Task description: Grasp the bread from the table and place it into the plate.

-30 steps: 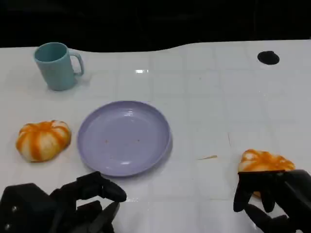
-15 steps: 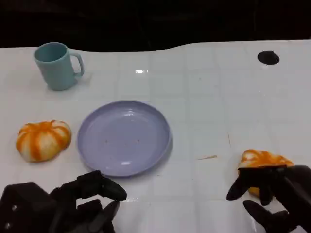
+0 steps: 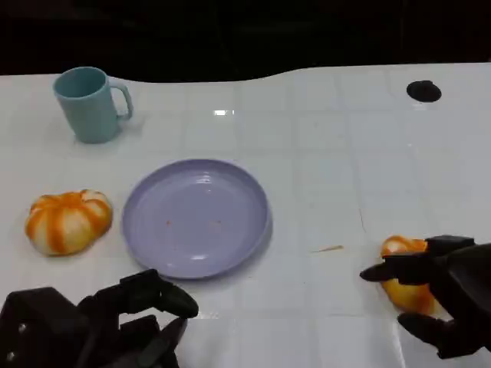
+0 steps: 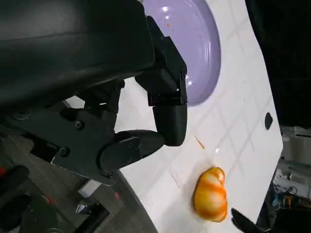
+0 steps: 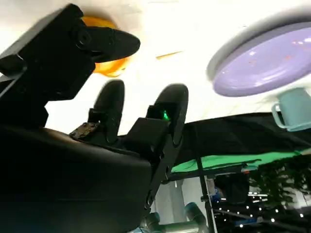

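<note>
A teal mug (image 3: pixel 90 103) stands at the table's (image 3: pixel 330 153) far left. A second orange bread (image 3: pixel 67 221) lies just beside the purple plate (image 3: pixel 196 217). The left hand (image 3: pixel 92 326) rests near the plate, fingers loosely curled, holding nothing. The right hand (image 3: pixel 445 303) reaches around the bread (image 3: pixel 405 287); it is opening and does not grip yet.

The table (image 3: pixel 330 153) is looking glossy, white and tiled. The plate (image 3: pixel 196 217) is shining like smooth plastic; the hands' shells are looking matt.
</note>
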`<state>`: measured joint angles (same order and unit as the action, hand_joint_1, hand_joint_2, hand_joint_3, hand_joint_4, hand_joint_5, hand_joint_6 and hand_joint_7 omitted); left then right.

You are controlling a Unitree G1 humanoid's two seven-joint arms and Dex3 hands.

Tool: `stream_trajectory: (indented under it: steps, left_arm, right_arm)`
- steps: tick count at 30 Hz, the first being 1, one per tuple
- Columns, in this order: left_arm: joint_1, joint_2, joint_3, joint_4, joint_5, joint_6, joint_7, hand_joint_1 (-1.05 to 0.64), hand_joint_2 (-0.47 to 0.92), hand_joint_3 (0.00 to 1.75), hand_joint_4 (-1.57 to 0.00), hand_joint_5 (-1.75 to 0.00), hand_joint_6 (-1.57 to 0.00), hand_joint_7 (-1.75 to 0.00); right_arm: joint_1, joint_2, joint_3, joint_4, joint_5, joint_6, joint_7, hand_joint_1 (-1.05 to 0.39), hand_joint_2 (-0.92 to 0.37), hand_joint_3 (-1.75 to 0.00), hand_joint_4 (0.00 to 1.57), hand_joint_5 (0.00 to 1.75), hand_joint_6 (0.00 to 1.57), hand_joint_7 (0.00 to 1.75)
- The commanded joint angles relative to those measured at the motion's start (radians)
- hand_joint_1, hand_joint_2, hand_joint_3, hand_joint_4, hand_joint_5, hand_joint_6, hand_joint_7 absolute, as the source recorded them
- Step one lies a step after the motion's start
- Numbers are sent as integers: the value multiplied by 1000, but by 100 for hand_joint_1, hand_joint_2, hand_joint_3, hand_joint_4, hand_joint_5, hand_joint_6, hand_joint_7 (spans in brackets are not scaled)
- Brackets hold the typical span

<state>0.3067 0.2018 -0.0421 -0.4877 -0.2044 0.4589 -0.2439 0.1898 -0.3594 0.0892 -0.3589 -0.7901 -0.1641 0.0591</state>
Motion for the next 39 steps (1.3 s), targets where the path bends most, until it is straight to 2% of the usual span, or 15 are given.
stream_trajectory:
  steps: [1, 3, 8, 18, 25, 39]
  left_arm:
    - [3, 6, 3, -7, 1, -4, -1, -26, 76, 75, -66, -175, -61, -132]
    - [2, 7, 2, -8, 2, -2, -2, -27, 76, 75, -67, -175, -61, -132]
    - [-3, 11, 0, -8, 5, 2, -2, -31, 75, 74, -67, -175, -61, -132]
    - [-3, 4, -1, -15, -3, 14, 2, -27, 76, 74, -68, -175, -61, -131]
    - [-1, 2, -5, -17, 0, 12, 5, -29, 76, 74, -68, -175, -62, -131]
    - [3, 0, -8, -28, 4, 12, 5, -30, 74, 76, -68, -175, -63, -130]
  right_arm:
    - [7, -28, -13, -65, -35, 67, 64, -27, -53, -37, 34, 41, 62, 0]
    - [6, -36, -12, -91, -54, 99, 103, -30, -61, -24, 26, 39, 54, 0]
    - [-5, -46, -2, -133, -100, 159, 183, -35, -72, -8, 10, 38, 40, 0]
    - [-37, -62, 36, -89, -160, 194, 242, -38, -74, -1, 3, 43, 34, 0]
    - [-96, -61, 69, 24, -171, 207, 237, -38, -76, -1, 5, 44, 35, 0]
    - [-260, -45, 162, 358, -155, 237, 166, -43, -84, -2, 14, 37, 40, 1]
